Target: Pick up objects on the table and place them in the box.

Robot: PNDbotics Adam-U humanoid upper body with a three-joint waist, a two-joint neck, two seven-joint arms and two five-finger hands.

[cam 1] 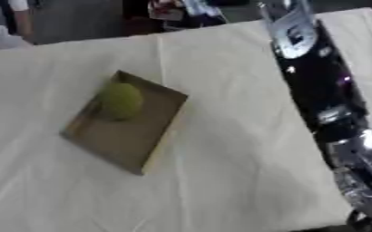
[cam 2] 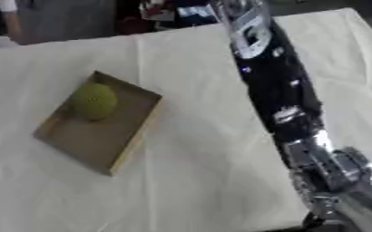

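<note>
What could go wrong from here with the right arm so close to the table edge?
1. The right hand is raised at the near right table edge; lowering it might snag the white cloth and drag it.
2. If the cloth is pulled, the shallow box could shift, and the green round object inside it might roll out over the low wall.
3. The right hand is blurred, so its finger state is unclear before any reach.
</note>
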